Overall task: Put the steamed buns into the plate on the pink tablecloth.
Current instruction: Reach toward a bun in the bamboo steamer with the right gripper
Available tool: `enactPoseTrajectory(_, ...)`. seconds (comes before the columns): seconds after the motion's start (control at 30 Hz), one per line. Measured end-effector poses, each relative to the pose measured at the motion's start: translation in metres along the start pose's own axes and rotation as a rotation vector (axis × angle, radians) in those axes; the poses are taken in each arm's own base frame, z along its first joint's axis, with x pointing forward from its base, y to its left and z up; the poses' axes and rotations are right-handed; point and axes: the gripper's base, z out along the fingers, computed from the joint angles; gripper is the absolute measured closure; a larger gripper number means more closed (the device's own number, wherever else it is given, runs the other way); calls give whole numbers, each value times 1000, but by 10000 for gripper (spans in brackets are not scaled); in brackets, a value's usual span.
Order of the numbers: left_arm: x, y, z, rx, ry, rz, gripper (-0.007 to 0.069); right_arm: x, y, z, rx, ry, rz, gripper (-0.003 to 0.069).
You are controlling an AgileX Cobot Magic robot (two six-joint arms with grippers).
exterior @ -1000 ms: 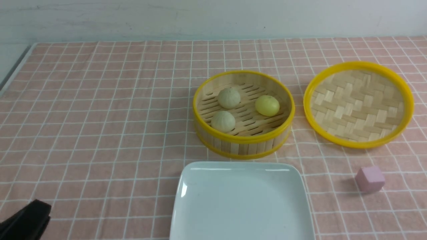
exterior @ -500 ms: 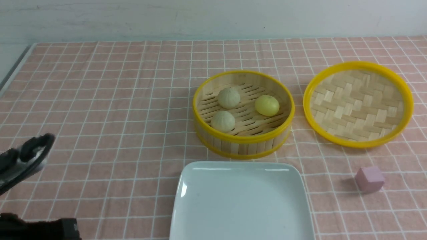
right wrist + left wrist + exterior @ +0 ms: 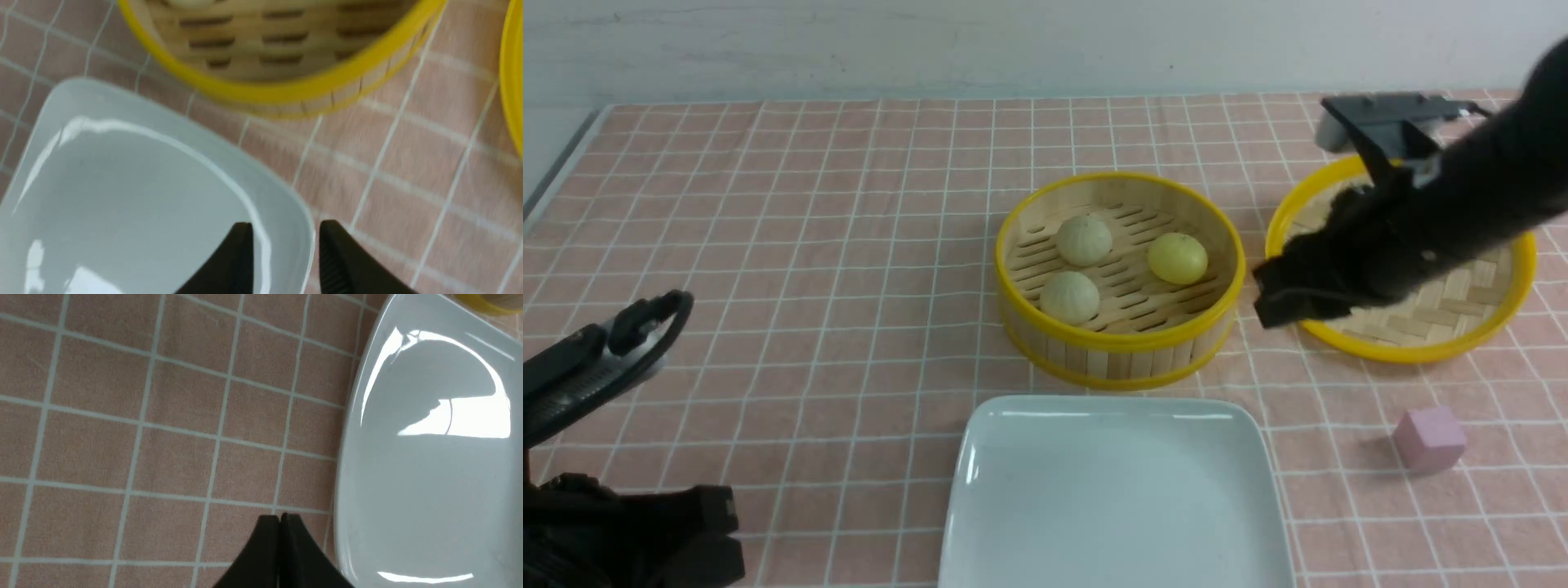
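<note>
Two pale beige steamed buns (image 3: pixel 1084 239) (image 3: pixel 1069 296) and one yellow bun (image 3: pixel 1177 258) lie in the round bamboo steamer basket (image 3: pixel 1119 347). The white square plate (image 3: pixel 1116 490) stands empty just in front of the basket on the pink tablecloth (image 3: pixel 809 245). My right gripper (image 3: pixel 1270 306) hangs between basket and lid, above the cloth; in the right wrist view it (image 3: pixel 286 226) is open and empty over the plate's corner (image 3: pixel 122 183). My left gripper (image 3: pixel 715 523) is low at the front left; in the left wrist view it (image 3: pixel 280 517) is shut and empty beside the plate (image 3: pixel 429 477).
The yellow-rimmed woven lid (image 3: pixel 1413 353) lies right of the basket, partly covered by my right arm. A small pink cube (image 3: pixel 1429 439) sits at the front right. The basket's yellow rim (image 3: pixel 286 94) shows in the right wrist view.
My right arm has come into view from the upper right, over the lid, its tip beside the basket. My left arm has come further into view at the lower left.
</note>
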Motion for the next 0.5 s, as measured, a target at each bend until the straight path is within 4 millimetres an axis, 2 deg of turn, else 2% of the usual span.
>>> enactPoseTrajectory(0.03, 0, 0, 0, 0, -2, 0, 601, -2, 1, 1, 1, -2, -4, 386)
enactPoseTrajectory(0.07, -1, 0, 0, 0, -15, -1, 595, -20, 0, 15, 18, -19, -28, 365)
enactPoseTrajectory(0.23, -2, 0, 0, 0, -25, -2, 577, -59, -10, 62, 69, -45, -84, 351)
enactPoseTrajectory(0.27, -2, 0, 0, 1, -25, -3, 576, -62, -10, 62, 70, -52, -87, 351)
enactPoseTrajectory(0.37, -2, 0, 0, 0, -26, -3, 568, -74, -17, 89, 98, -49, -113, 351)
enactPoseTrajectory(0.4, -2, 0, 0, 0, -26, -3, 568, -74, -17, 89, 98, -49, -113, 351)
enactPoseTrajectory(0.5, -2, 0, 0, 0, -26, -3, 563, -77, -25, 114, 129, -50, -138, 349)
